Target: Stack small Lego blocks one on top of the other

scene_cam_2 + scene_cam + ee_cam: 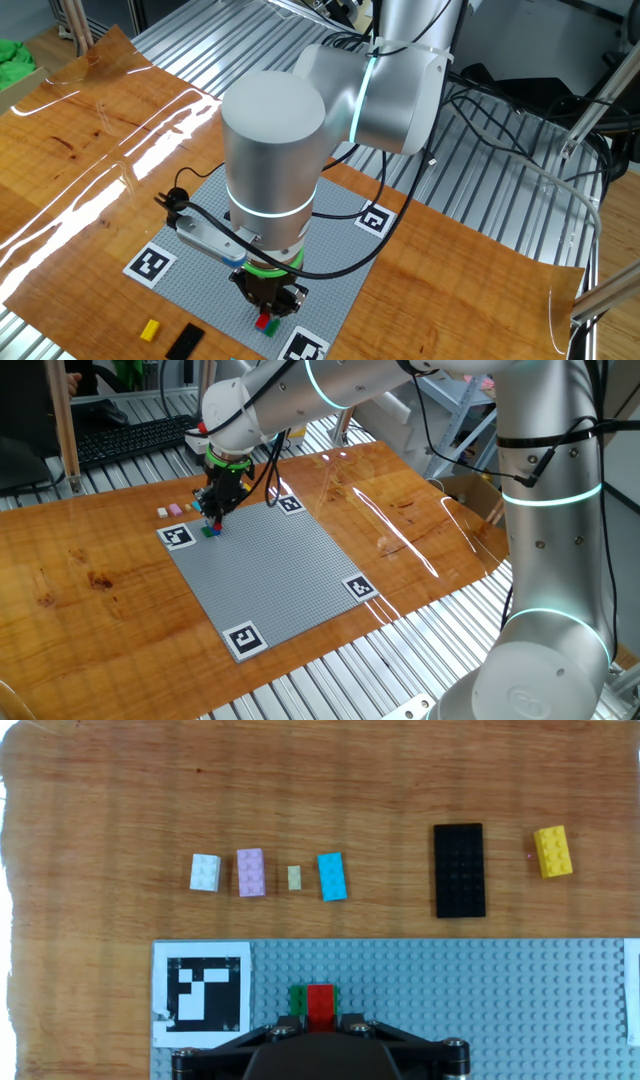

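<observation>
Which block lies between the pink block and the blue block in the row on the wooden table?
In the hand view, a tiny tan block lies between the pink block and the blue block, apart from both.

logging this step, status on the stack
Gripper low over red, blue and green bricks, fingers hidden. Baseplate around it bare.

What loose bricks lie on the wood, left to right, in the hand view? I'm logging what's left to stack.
White brick → pink brick → tiny tan piece → blue brick → black plate → yellow brick.
</observation>
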Motion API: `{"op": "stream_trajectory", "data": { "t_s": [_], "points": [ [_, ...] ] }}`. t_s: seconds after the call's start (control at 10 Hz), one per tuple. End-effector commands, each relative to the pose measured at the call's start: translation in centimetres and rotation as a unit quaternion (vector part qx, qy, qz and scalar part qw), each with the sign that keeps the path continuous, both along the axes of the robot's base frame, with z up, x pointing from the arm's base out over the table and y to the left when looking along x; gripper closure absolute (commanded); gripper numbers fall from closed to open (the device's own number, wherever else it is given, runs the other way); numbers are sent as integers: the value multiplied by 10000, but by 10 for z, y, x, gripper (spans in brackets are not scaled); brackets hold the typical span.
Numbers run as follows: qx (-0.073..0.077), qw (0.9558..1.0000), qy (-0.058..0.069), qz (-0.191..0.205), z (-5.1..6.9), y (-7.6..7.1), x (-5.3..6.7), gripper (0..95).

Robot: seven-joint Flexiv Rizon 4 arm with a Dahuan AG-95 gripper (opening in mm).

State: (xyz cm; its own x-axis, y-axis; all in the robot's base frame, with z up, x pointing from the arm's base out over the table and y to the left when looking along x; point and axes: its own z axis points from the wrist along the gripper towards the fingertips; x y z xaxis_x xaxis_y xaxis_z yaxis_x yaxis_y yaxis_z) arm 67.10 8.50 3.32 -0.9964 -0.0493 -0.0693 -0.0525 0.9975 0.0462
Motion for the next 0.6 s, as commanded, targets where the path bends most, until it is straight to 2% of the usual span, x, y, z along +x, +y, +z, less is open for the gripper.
{"op": "stream_trajectory", "data": {
  "t_s": [0.1, 0.6],
  "points": [
    [12, 10000, 9, -14, 0, 0, 0, 950],
    [35, 10000, 8, -43, -1, 1, 0, 950]
  ]
}}
